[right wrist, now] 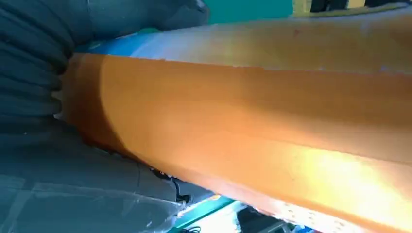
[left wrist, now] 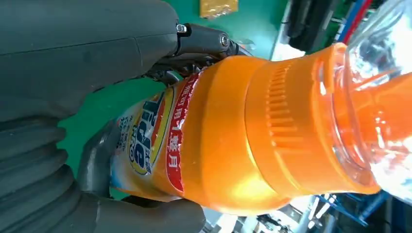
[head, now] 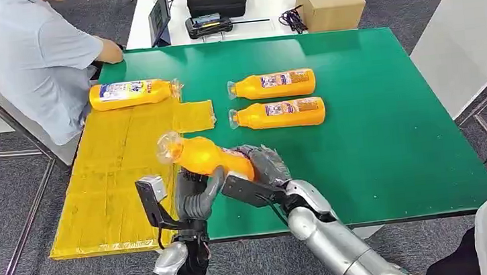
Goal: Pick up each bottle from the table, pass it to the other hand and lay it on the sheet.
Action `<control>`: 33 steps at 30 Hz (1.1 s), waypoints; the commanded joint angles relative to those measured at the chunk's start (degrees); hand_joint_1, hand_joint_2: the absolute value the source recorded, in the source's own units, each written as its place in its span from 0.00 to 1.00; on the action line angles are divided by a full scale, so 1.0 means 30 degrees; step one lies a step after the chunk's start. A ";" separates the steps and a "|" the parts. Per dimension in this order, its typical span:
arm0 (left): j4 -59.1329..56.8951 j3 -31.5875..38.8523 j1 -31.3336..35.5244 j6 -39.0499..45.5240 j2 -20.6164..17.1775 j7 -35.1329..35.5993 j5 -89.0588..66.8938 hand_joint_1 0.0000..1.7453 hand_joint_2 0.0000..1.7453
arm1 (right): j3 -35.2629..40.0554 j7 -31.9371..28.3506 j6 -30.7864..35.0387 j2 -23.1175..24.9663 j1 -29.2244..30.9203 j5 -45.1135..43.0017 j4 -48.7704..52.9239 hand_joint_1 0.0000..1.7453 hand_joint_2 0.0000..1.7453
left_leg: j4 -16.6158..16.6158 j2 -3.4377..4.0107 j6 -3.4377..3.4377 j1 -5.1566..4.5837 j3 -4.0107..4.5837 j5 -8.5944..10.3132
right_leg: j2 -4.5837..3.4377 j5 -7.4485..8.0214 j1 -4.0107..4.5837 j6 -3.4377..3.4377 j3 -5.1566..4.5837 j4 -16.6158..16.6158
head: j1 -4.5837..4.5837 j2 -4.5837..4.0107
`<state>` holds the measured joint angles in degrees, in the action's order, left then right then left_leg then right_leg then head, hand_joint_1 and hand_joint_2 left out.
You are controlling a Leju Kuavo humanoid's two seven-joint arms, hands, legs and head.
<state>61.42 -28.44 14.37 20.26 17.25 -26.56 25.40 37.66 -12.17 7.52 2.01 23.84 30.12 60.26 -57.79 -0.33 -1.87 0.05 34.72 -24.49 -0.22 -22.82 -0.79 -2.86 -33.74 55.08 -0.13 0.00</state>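
Now both hands (head: 196, 194) (head: 265, 164) grip bottle (head: 205, 154) near table edge (head: 343, 223)

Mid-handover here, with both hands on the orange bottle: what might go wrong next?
1. The right hand could let go before the left hand grips the held bottle firmly; it would drop.
2. Laid carelessly on the yellow sheet, it might roll into the bottle already there.

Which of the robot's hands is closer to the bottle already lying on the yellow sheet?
Left. The left hand is raised at the sheet's edge, below that bottle; the right hand is farther right, over the green table.
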 commanded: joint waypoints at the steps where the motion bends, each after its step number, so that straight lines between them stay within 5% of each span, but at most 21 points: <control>1: 0.0000 -0.0435 0.0358 -0.0262 -0.0574 0.0254 -0.0212 1.00 1.00 | 0.0196 -0.0114 -0.0263 0.0024 0.1034 -0.0464 -0.1397 0.84 1.00 | 0.0003 0.0027 0.0032 0.0006 -0.0072 -0.0030 | -0.0013 -0.0028 0.0010 0.0038 0.0060 0.0005 | 0.0007 0.0000; 2: -0.0112 -0.0438 0.0395 -0.0155 -0.0566 0.0193 -0.0313 1.00 1.00 | 0.0134 -0.0128 -0.0256 -0.0017 0.0991 -0.0501 -0.1380 0.57 1.00 | 0.0009 0.0026 0.0023 0.0002 -0.0058 -0.0019 | -0.0016 -0.0015 0.0004 0.0028 0.0045 -0.0002 | 0.0000 0.0000; 6: -0.0198 -0.0403 0.0395 -0.0159 -0.0564 0.0180 -0.0322 1.00 1.00 | 0.0000 -0.0146 -0.0241 -0.0126 0.0943 -0.0561 -0.1389 0.57 1.00 | 0.0005 0.0015 0.0034 0.0003 -0.0087 -0.0032 | 0.0002 -0.0035 0.0007 0.0041 0.0075 0.0006 | 0.0007 0.0000; 7: -0.0199 -0.0427 0.0390 -0.0115 -0.0584 0.0150 -0.0398 1.00 1.00 | -0.0055 -0.0145 -0.0225 -0.0136 0.0914 -0.0594 -0.1370 0.29 1.00 | 0.0005 0.0017 0.0024 0.0002 -0.0056 -0.0020 | -0.0006 -0.0019 0.0004 0.0029 0.0045 0.0001 | 0.0007 0.0000; 9: -0.0540 -0.0617 0.0469 0.0835 -0.0670 0.0082 -0.1312 1.00 1.00 | -0.0432 -0.0090 -0.0117 -0.0331 0.0655 -0.0737 -0.1352 0.00 1.00 | 0.0007 0.0019 0.0020 -0.0002 -0.0046 -0.0015 | -0.0008 -0.0015 0.0001 0.0026 0.0033 0.0001 | 0.0007 0.0000; 13: -0.1946 -0.1159 0.0695 0.2916 -0.0741 0.0328 -0.4956 1.00 1.00 | -0.1639 -0.0297 0.0542 -0.0745 -0.0222 -0.0772 -0.1371 0.00 1.00 | 0.0020 -0.0023 0.0036 0.0008 -0.0112 -0.0032 | 0.0041 -0.0045 0.0013 0.0044 0.0109 -0.0014 | 0.0007 0.0000; 23: -0.0396 0.0048 -0.0166 0.1864 -0.0708 0.0851 -0.7463 1.00 1.00 | -0.3249 -0.0556 0.0814 -0.0531 -0.1442 -0.0112 -0.0517 0.00 1.00 | 0.0014 -0.0004 0.0021 0.0006 -0.0027 -0.0011 | 0.0015 -0.0012 0.0009 0.0025 0.0020 -0.0015 | 0.0007 0.0000; 29: -0.0108 -0.0294 -0.0045 0.5943 -0.1509 0.1449 -1.5407 1.00 1.00 | -0.4193 -0.0706 0.0789 -0.0669 -0.2608 0.0238 0.0543 0.00 1.00 | 0.0013 -0.0016 0.0035 0.0007 -0.0069 -0.0029 | 0.0032 -0.0038 0.0012 0.0042 0.0059 -0.0005 | 0.0000 0.0000; 33: 0.0276 0.1906 -0.0187 0.6350 -0.1158 0.2591 -2.0922 1.00 1.00 | -0.4829 -0.0971 0.0545 -0.0495 -0.3082 0.0353 0.0888 0.00 1.00 | 0.0017 0.0004 0.0022 -0.0002 -0.0032 -0.0012 | 0.0006 -0.0014 0.0000 0.0026 0.0015 -0.0009 | 0.0007 0.0000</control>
<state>61.18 -28.72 13.08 36.49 15.93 -23.08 -16.68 27.78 -14.19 10.03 0.59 16.73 30.82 61.00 -57.80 -0.36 -1.87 0.05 34.77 -24.49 -0.18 -22.83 -0.79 -2.86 -33.82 55.08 -0.11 0.00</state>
